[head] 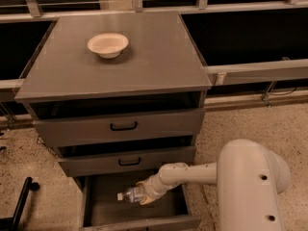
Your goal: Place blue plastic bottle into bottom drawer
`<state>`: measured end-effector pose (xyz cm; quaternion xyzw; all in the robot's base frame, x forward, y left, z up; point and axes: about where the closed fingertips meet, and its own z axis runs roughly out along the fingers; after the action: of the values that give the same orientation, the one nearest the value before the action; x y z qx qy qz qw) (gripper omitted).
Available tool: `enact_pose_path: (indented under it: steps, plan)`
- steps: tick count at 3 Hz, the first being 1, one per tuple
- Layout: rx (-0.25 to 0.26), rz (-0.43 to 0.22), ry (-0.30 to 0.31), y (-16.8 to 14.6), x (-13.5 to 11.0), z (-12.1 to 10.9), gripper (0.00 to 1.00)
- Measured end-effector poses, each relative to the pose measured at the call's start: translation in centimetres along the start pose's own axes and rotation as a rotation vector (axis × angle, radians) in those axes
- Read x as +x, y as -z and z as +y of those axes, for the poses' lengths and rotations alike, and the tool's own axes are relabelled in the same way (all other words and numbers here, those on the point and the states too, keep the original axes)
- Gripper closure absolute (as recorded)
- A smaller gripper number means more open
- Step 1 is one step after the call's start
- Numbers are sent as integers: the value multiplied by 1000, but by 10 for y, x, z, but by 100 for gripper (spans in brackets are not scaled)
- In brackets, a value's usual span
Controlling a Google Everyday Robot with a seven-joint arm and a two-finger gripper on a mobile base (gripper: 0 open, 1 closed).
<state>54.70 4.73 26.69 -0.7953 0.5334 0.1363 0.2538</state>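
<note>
The bottom drawer (96,211) is pulled open below the two drawers with black handles. My gripper (143,196) reaches into it from the right, on the white arm (192,173). It is shut on the blue plastic bottle (129,195). The bottle lies on its side with its white cap pointing left, over the middle of the drawer's floor. I cannot tell whether the bottle touches the floor.
A shallow cream bowl (108,44) sits on the grey cabinet top (144,66). The top drawer (120,125) and the middle drawer (127,160) stand slightly open. The arm's large white elbow (252,186) is at the lower right. A black bar (21,201) lies on the speckled floor at the left.
</note>
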Motion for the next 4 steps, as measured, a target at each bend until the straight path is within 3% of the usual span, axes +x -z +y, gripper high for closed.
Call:
enact_pose_path:
  steps: [2,3,4]
  plan:
    - [7,33,-29,-32,23,-4,100]
    - [-34,47,-65,-69,44,-3,100]
    - [-35,47,-65,-69,44,-2,100]
